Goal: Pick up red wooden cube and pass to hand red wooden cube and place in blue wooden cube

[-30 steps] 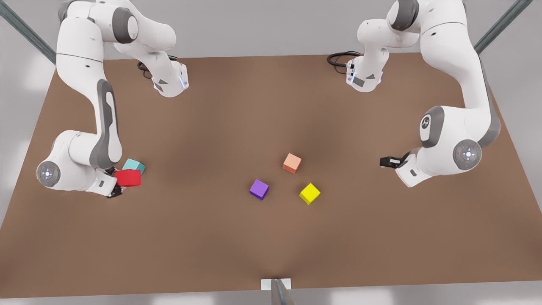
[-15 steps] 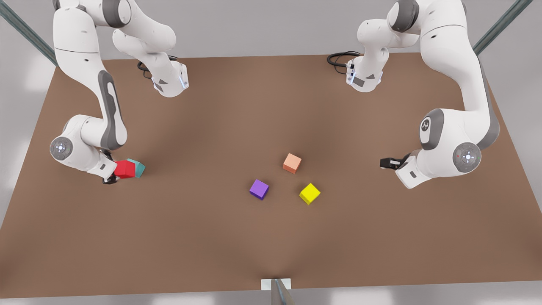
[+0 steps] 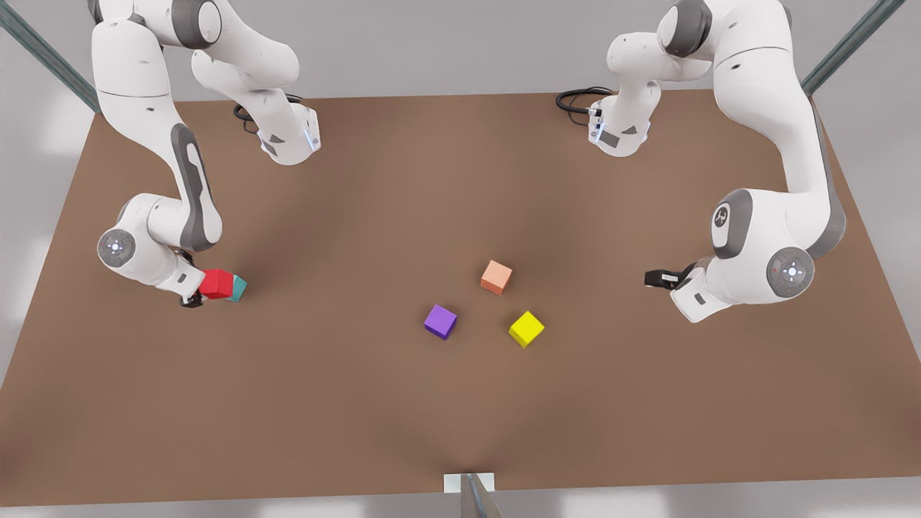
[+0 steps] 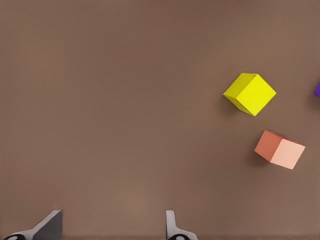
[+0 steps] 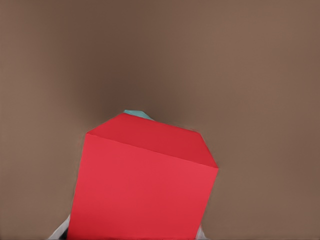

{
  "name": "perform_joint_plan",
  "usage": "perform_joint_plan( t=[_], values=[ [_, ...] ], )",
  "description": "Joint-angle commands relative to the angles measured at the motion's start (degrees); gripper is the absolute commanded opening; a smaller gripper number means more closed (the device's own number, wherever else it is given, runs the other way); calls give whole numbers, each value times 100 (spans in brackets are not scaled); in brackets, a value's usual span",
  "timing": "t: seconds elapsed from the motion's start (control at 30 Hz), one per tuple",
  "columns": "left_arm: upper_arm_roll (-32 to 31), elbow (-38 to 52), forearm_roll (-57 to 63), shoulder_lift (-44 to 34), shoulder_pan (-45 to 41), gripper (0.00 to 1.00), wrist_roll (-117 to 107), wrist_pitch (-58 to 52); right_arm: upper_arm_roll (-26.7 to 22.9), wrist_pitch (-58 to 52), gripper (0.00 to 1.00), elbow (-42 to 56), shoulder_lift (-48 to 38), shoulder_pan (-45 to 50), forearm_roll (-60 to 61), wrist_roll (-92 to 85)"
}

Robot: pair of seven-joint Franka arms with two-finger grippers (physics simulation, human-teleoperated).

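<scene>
Red wooden cube, bright and matte, sits clamped in the right gripper, directly over the teal blue wooden cube; the left gripper waits apart, fingers spread wide.

A robot lab bench, by every sign, and a rendered one: flat, even colours, matte surfaces. Two white jointed arms bolted at the far edge of a plain brown table, black cables looped at their bases. Metal frame struts slanting in at the far corners; blank grey beyond. A small white bracket at the near edge. For props, test pieces – same-sized cubes scattered about: the red wooden cube, the blue wooden cube, a purple cube, a yellow cube, an orange cube.
</scene>
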Motion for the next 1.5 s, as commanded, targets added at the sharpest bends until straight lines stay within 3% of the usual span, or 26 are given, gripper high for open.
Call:
perform_joint_plan(
  t=[0.0,0.4,0.6,0.7,0.73,0.83,0.93,0.97,1.03,1.13,1.17,1.2,1.23,1.33,1.47],
  values=[
    [2,3,7,-5,-7,100,3,-26,-2,73,100,-11,-7,6,-1,-83],
    [-7,3,-2,21,-7,100,-6,-17,7,-235,100,-2,-112,7,7,-100],
    [-7,3,-2,12,-16,100,-23,-17,-2,-1113,100,147,-551,15,25,-65],
    [-7,3,-2,12,-24,100,-23,-8,24,-1843,100,753,-666,59,25,145],
    [-7,3,-2,21,-24,100,-23,1,33,-2001,100,981,-657,51,51,670],
    [-7,11,16,12,-16,100,-15,9,42,-3231,100,1914,-464,59,244,5495],
    [-16,20,227,-233,-24,100,-15,-271,77,-4154,100,3784,1108,357,411,9791],
    [-24,20,227,-330,-51,100,-32,-421,68,-4216,100,4208,1391,384,1273,11026],
    [-16,20,280,-322,-42,100,-32,-395,59,-4532,100,5015,1461,516,1203,11413],
    [-24,20,455,-383,-33,100,-23,-474,59,-6272,100,5974,1294,815,922,12116],
    [-33,20,526,-453,-68,100,-15,-640,199,-6615,100,5957,838,719,676,12494],
    [-33,29,508,-462,-51,100,3,-895,1083,-6703,100,5791,400,273,116,12932],
    [-147,55,535,-523,-51,100,-32,-887,1632,-6687,100,5370,-207,-29,-142,13171],
    [-112,29,508,-647,72,100,-23,-905,1641,-6467,100,4561,-911,-222,-54,13154],
    [-121,-6,499,-612,81,100,-32,-931,1615,-6291,100,4305,-1026,-283,43,13066]
  ],
)
